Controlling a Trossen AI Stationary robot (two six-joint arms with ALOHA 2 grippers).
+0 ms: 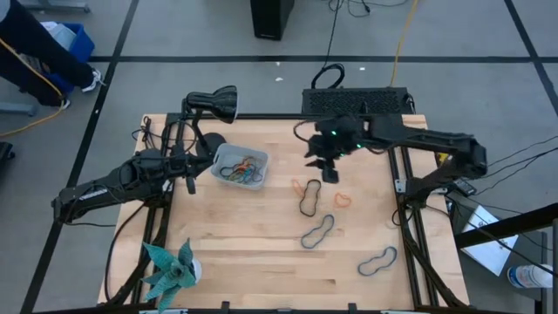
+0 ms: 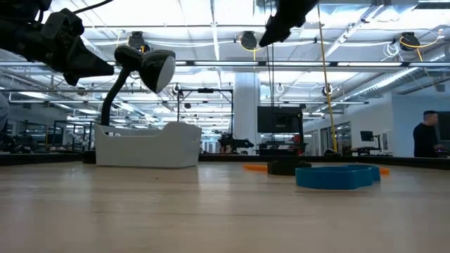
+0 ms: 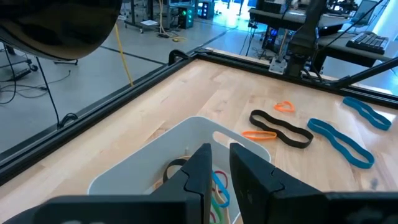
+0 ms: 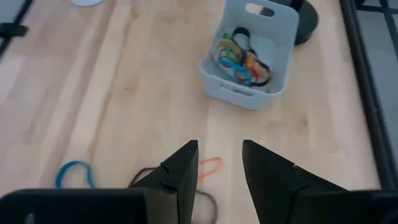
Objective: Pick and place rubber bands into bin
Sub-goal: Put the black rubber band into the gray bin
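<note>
The light grey bin (image 1: 241,167) stands at the table's far left, with several coloured rubber bands (image 4: 242,59) inside. On the wood lie an orange band (image 1: 305,185), a black band (image 1: 310,201), a red-orange band (image 1: 343,199) and two blue bands (image 1: 318,231) (image 1: 377,260). My left gripper (image 3: 221,171) hovers over the bin's left part, empty, with a narrow gap between its fingers. My right gripper (image 4: 220,165) is open and empty, raised above the orange band (image 4: 208,165) and black band (image 4: 149,174).
A black desk lamp (image 1: 216,101) stands behind the bin. A teal-leaved potted plant (image 1: 171,267) sits at the near left corner. A black box (image 1: 354,99) lies at the far edge. A person (image 2: 426,135) stands far off in the room.
</note>
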